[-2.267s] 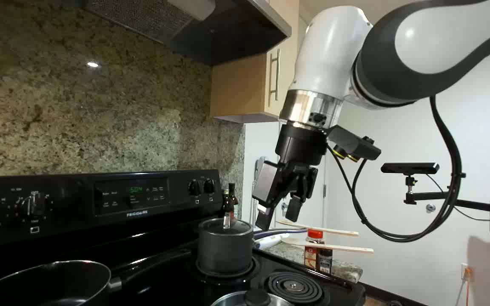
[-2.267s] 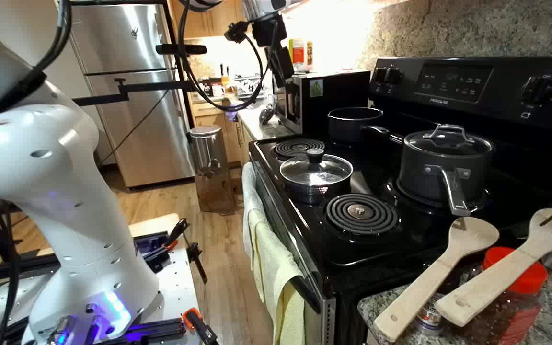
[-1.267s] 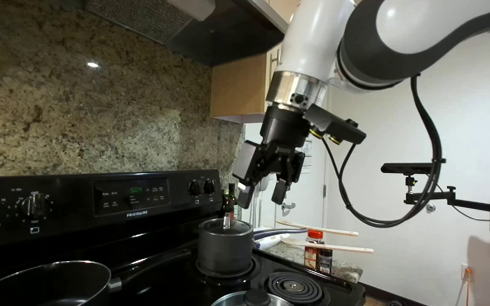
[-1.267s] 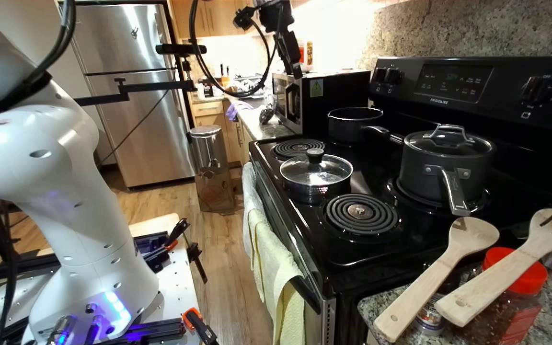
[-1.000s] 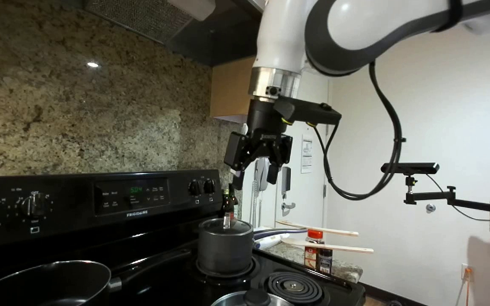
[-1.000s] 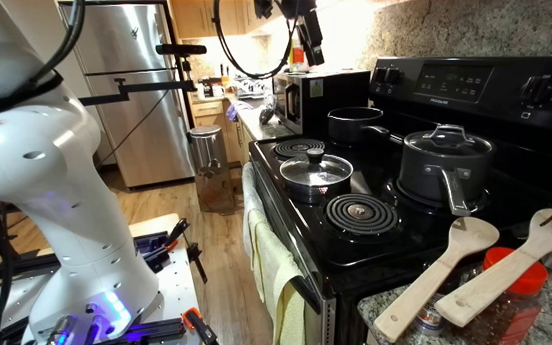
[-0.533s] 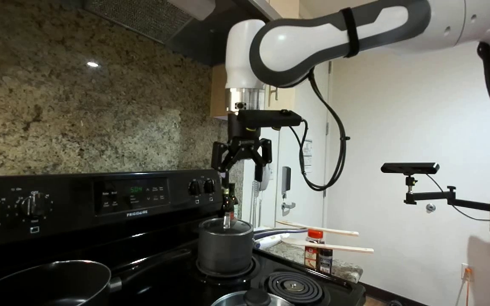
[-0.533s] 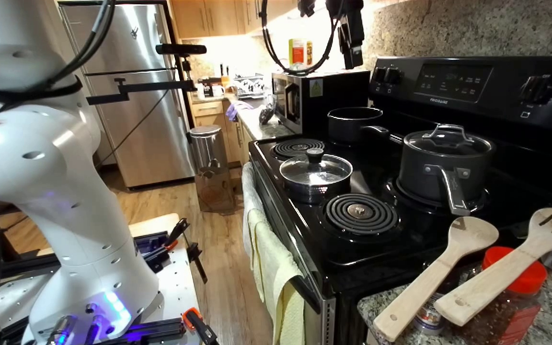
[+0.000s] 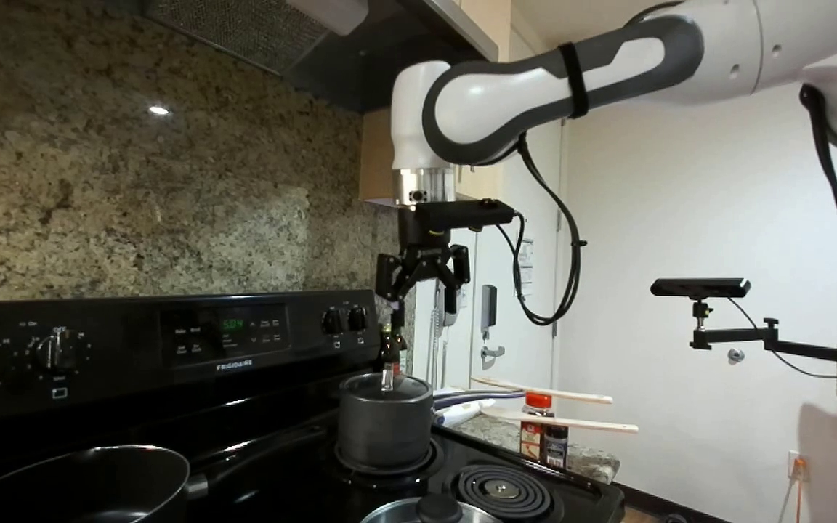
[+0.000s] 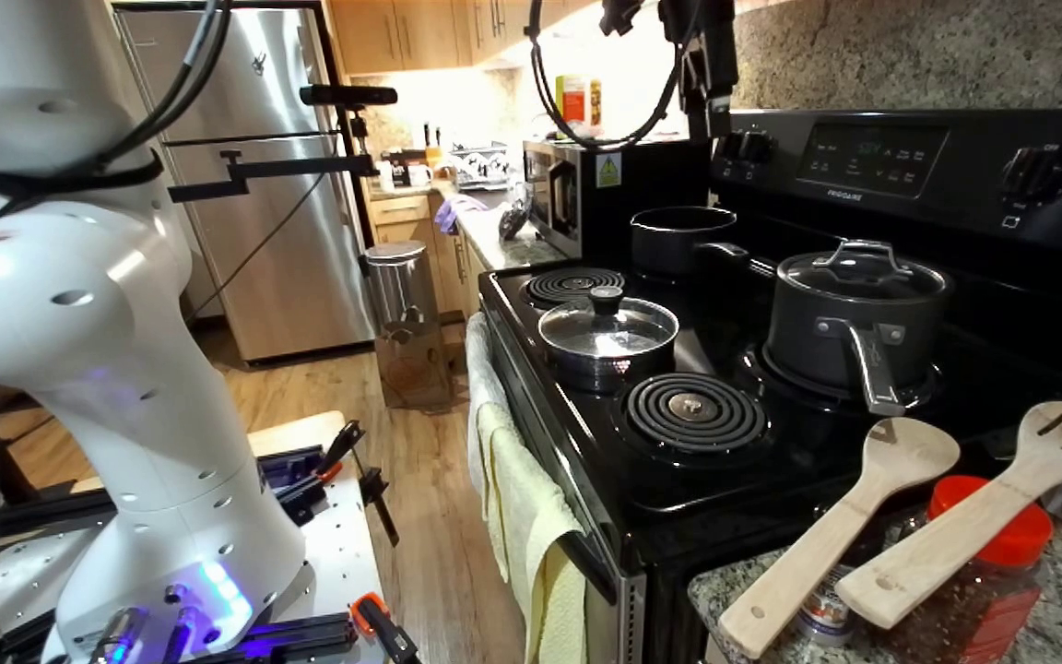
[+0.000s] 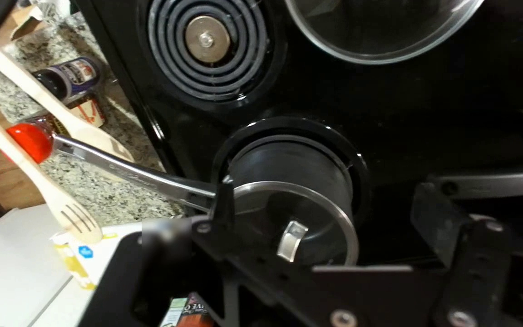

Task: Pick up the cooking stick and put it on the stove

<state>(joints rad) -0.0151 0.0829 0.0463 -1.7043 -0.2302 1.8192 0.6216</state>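
Stove [image 10: 734, 487], one. One oval-headed wooden spatula [image 10: 837, 524] plus one slotted wooden spatula [image 10: 960, 528], two total. On the stove: one black pot [image 9: 383, 428], one shallow pan [image 10: 607, 366], one saucepan [image 10: 677, 247], so three. Glass lids [image 10: 577, 330], two. Coil burners [image 10: 692, 409] showing, two. Stove knobs [image 9: 60, 351], four in both exterior views. One larger red-capped jar [image 10: 978, 604], one smaller jar [image 9: 556, 446], two total. Bottles [image 9: 389, 344] behind the black pot look like two, but they're partly hidden. Towels [image 10: 531, 516] hung at the stove, two. Microwave [image 10: 646, 198], one. Fridge [image 10: 300, 263], one. Trash can [image 10: 399, 288], one. Range hood [image 9: 338, 58], one. Robot arm [image 9: 484, 109], one. Gripper [image 9: 424, 311], one.
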